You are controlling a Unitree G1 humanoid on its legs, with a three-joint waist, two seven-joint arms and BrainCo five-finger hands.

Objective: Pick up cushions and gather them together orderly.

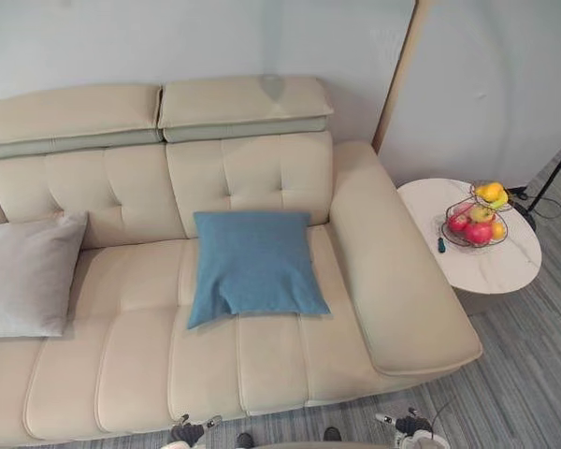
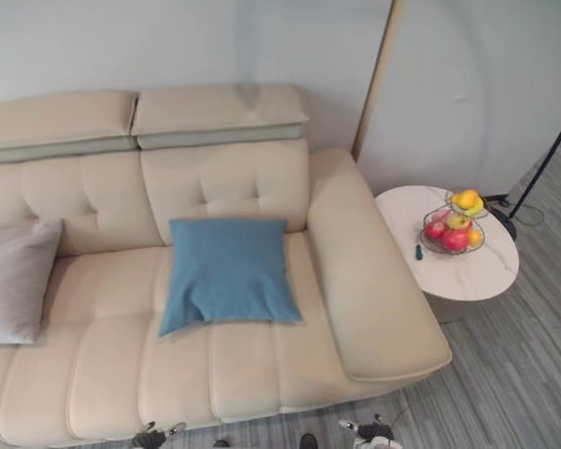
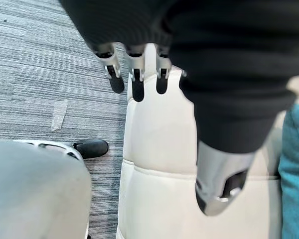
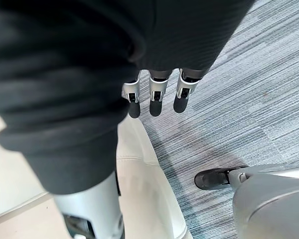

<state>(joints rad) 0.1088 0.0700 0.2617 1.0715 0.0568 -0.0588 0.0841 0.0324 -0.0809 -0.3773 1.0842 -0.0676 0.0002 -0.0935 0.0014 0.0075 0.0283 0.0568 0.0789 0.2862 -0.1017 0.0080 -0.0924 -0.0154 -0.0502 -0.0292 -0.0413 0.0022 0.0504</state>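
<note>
You're at the start: left hand [image 3: 137,84] and right hand [image 4: 157,102] hang straight-fingered and empty before the sofa [image 1: 140,365]. Next, I judge, reach for the blue cushion [image 1: 252,264] on its seat; the grey cushion [image 1: 23,273] lies at its left end.

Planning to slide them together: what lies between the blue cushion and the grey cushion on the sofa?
Only bare cream sofa seat lies between the grey cushion and the blue cushion; both eye views show it.

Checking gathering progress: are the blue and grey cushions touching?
Apart: the left eye view shows bare sofa seat between the blue cushion and the grey cushion.
</note>
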